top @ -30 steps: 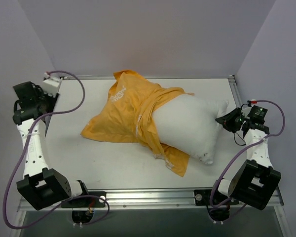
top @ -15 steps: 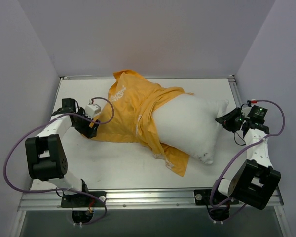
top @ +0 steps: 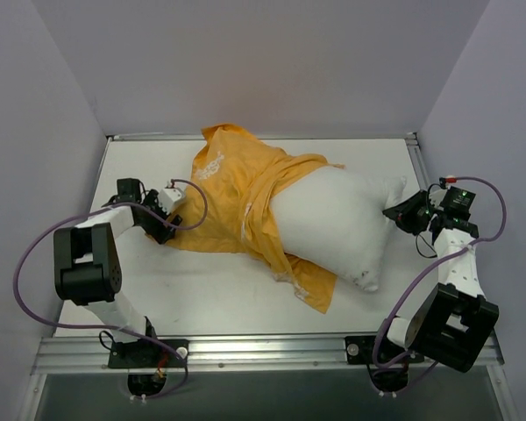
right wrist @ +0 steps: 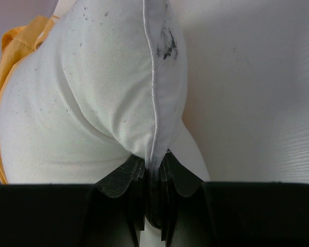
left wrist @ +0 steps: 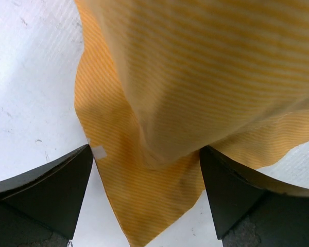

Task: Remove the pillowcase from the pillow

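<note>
The orange-yellow pillowcase [top: 228,189] lies bunched over the left half of the white pillow [top: 333,219], mid-table. Its printed face shows. My left gripper [top: 165,226] is low at the cover's left corner. In the left wrist view it [left wrist: 147,195] is open, with the orange corner [left wrist: 159,170] lying between the two dark fingers [left wrist: 51,195] on the table. My right gripper [top: 394,213] is shut on the pillow's right edge. In the right wrist view it [right wrist: 153,170] pinches the pillow's seam [right wrist: 152,108]; orange cloth [right wrist: 10,56] shows at the far left.
The white table [top: 210,289] is boxed in by grey walls on three sides. A metal rail [top: 263,349] runs along the near edge. A loose orange flap [top: 311,285] trails toward the front under the pillow.
My left arm has swung in from the far left wall to the pillowcase's left corner and settled low there. The right arm, pillow and cover have not moved.
</note>
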Robot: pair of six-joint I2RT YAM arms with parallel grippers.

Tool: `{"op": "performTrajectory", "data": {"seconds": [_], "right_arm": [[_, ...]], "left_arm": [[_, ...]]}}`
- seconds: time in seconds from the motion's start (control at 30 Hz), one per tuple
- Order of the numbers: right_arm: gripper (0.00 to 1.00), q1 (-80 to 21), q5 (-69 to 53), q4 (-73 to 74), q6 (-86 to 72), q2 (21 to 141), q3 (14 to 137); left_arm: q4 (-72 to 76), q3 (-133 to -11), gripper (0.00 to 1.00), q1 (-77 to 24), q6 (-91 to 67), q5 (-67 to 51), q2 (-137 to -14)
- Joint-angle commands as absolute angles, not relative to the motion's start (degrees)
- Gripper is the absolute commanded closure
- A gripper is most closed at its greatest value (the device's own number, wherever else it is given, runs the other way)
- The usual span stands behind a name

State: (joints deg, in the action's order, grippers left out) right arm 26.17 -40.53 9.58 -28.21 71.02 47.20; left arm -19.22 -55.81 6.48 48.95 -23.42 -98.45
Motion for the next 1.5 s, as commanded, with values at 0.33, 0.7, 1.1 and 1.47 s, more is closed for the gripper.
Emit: {"op": "performTrajectory", "data": {"seconds": [0.33, 0.7, 1.1, 1.47], "right_arm": [[1.00, 26.3, -41.3, 7.1, -27.4, 69.4, 47.7], [1.00, 29.9, -40.4, 6.3, -29.0, 69.6, 47.2], [1.00, 33.0, -38.6, 7.1, -29.2, 69.3, 47.5], [1.00, 34.4, -36.0, 9.9, -27.7, 69.3, 50.1]], "left_arm": [[-20.6, -59.2, 0.98, 4.9, 53.2, -21.6, -103.0], [-17.9, -61.4, 0.98, 18.3, 36.8, -20.1, -89.8], [-24.0, -77.2, 0.98, 35.9, 34.9, -23.7, -72.9], [-26.3, -111.5, 0.98, 38.7, 25.5, -19.7, -84.9]]}}
